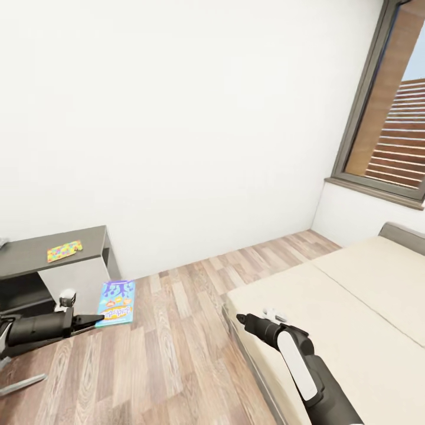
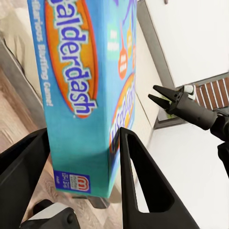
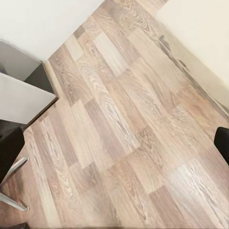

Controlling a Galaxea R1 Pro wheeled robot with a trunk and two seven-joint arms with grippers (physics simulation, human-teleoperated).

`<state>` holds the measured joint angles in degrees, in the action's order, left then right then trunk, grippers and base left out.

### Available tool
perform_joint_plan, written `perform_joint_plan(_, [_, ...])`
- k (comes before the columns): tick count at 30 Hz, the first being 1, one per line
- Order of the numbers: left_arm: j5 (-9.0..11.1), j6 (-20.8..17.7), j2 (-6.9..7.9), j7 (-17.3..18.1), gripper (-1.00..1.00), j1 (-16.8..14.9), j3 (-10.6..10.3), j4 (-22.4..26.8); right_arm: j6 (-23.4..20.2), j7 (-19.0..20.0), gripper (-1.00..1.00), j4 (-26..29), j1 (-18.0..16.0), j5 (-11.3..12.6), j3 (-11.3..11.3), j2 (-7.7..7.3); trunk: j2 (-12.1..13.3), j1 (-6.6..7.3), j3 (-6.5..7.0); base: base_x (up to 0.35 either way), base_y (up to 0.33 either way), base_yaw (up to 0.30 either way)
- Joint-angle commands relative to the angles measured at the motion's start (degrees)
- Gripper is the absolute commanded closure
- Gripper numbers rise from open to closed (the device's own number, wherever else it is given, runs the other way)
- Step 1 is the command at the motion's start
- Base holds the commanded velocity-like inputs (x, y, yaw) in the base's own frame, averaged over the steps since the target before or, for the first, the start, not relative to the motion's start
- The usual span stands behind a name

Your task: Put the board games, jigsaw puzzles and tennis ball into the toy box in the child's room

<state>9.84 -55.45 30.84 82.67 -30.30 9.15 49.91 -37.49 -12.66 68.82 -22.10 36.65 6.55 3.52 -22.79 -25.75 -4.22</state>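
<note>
Left fingers (image 2: 83,157) clamp blue board game (image 2: 86,95) (Balderdash) | bed (image 1: 354,307) right

Location type: bedroom in home, simulator render. Evidence: wide cream bed (image 1: 354,307) with grey headboard (image 1: 404,235) occupying right side; wood plank floor (image 1: 177,342) running between bed and desk (image 1: 53,251); plain white walls (image 1: 177,118) enclosing space; dark-framed window (image 1: 389,106) showing slatted exterior; colourful jigsaw puzzle (image 1: 64,250) lying on desk, indicating child's room.
</note>
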Motion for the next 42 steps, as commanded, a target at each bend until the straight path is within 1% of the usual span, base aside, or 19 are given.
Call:
perform_joint_plan(1, [0.2, -0.6, 0.01, 0.1, 1.00, -0.1, 0.0, 0.0, -0.1, -0.6, -1.00, 0.1, 0.0, 0.6, 0.0, -0.01, -0.1, -0.04, -0.13, 0.000, 0.000, 0.288])
perform_joint_plan(9, [0.2, -0.6, 0.01, 0.1, 1.00, -0.1, 0.0, 0.0, -0.2, -0.5, -1.00, 0.1, 0.0, 0.6, 0.0, -0.01, -0.1, -0.04, -0.13, 0.026, 0.000, 0.288])
perform_joint_plan(15, [0.2, -0.6, 0.01, 0.2, 1.00, -0.1, 0.0, 0.0, -0.2, -0.5, -1.00, 0.2, 0.0, 0.6, 0.0, -0.01, -0.1, -0.04, -0.13, 0.172, 0.000, 0.288])
perform_joint_plan(23, [0.2, -0.6, 0.01, 0.1, 1.00, -0.1, 0.0, 0.0, -0.2, -0.5, -1.00, 0.1, 0.0, 0.6, 0.2, -0.01, -0.1, -0.04, -0.13, 0.269, 0.000, 0.288])
perform_joint_plan(27, [0.2, -0.6, 0.01, 0.1, 1.00, -0.1, 0.0, 0.0, -0.1, -0.5, -1.00, 0.1, 0.0, 0.6, 1.7, -0.01, -0.1, -0.04, -0.13, 0.312, 0.000, 0.288])
perform_joint_plan(31, [0.2, -0.6, 0.01, 0.1, 1.00, 0.0, 0.0, 0.0, -0.1, -0.5, -1.00, 0.1, 0.0, 0.6, 2.3, -0.01, -0.1, -0.04, -0.13, 0.323, 0.000, 0.288])
perform_joint_plan(42, [0.2, -0.6, 0.01, 0.1, 1.00, -0.1, 0.0, 0.0, -0.1, -0.5, -1.00, 0.0, 0.0, 0.6, 2.5, -0.01, -0.1, -0.04, -0.13, 0.327, 0.000, 0.288])
